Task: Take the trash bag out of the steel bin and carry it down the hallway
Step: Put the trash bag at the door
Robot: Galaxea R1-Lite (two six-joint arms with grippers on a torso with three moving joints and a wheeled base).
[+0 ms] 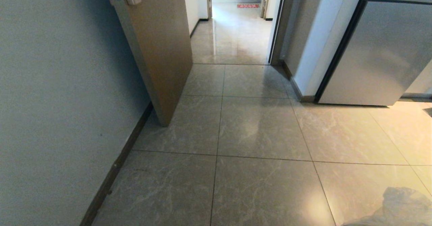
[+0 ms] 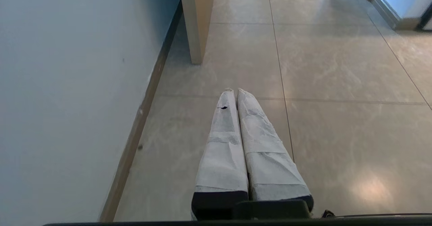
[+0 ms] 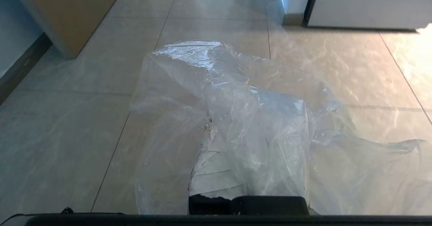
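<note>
Glossy grey marbled floor tiles (image 1: 260, 131) spread out in front of you, and nearest to you, at the lower right of the head view, the crinkled clear plastic trash bag (image 1: 401, 205) pokes into sight. Your right gripper (image 3: 249, 124) is clenched on that bag: in the right wrist view the plastic (image 3: 236, 118) is draped all over the white-wrapped fingers, hiding their tips, and it billows out ahead of them and to the sides above the tiles. Your left gripper (image 2: 234, 91) is pressed shut on nothing, its two white-wrapped fingers (image 2: 222, 145) lying together and pointing along the floor. On your left runs a plain pale wall (image 1: 60, 101) with a dark baseboard (image 1: 114, 168). Further on, a tan wooden door (image 1: 158, 50) stands open, jutting out from that wall and narrowing the way. Opposite it, on the right, stands a tall grey steel-fronted cabinet (image 1: 374, 53) beside a white wall corner. Between the two, the hallway (image 1: 233, 33) runs on to a small red mat (image 1: 248, 5) at the far end.
</note>
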